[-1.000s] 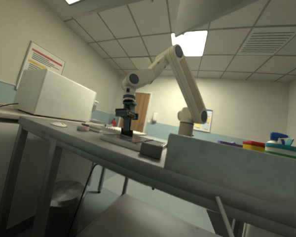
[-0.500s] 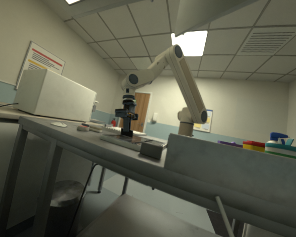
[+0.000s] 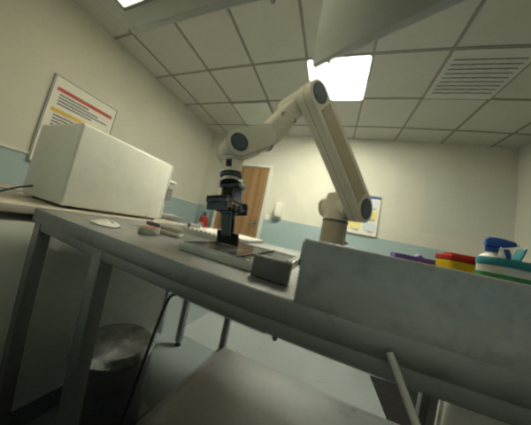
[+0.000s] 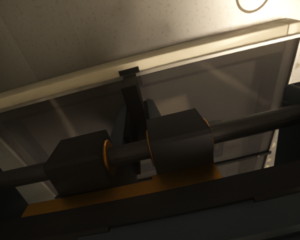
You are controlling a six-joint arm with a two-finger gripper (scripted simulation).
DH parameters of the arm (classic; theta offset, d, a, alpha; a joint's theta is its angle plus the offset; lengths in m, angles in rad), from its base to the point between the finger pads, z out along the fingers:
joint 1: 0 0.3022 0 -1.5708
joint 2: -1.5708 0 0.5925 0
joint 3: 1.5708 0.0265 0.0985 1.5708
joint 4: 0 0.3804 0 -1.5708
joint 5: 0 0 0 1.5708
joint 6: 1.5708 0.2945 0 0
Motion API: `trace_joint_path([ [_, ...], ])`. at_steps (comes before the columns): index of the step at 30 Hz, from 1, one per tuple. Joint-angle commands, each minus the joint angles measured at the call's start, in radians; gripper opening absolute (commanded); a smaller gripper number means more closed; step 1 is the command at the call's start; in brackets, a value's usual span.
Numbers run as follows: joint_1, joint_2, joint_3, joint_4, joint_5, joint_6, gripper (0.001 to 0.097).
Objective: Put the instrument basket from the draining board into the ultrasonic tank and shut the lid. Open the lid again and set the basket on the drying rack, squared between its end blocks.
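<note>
My gripper (image 3: 228, 239) stands straight down on the smoked lid (image 3: 229, 250) of the ultrasonic tank (image 3: 238, 255), a low flat unit in the middle of the bench. The lid lies flat and closed. From the wrist camera the two dark fingers (image 4: 129, 152) are clamped on the lid's thin upright handle (image 4: 131, 103), which rises from the lid's (image 4: 196, 103) front edge. Dim shapes show through the tinted panel, too faint to name. I cannot pick out the basket, the draining board or the drying rack.
A grey block (image 3: 271, 268) sits at the tank's near corner, by the bench's front edge. A tall grey panel (image 3: 417, 293) stands to the right with coloured boxes (image 3: 456, 261) and a spray bottle (image 3: 504, 256) behind it. A white cabinet (image 3: 96, 171) fills the left end.
</note>
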Motion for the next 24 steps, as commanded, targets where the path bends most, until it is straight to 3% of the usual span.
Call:
trace_joint_path([
  [1, 0.0, -0.001, 0.0, 0.0, 0.0, 0.0, 0.0033],
  [16, 0.0, -0.001, 0.0, 0.0, 0.0, 0.0, 0.0033],
  [24, 0.0, -0.001, 0.0, 0.0, 0.0, 0.0, 0.0188],
])
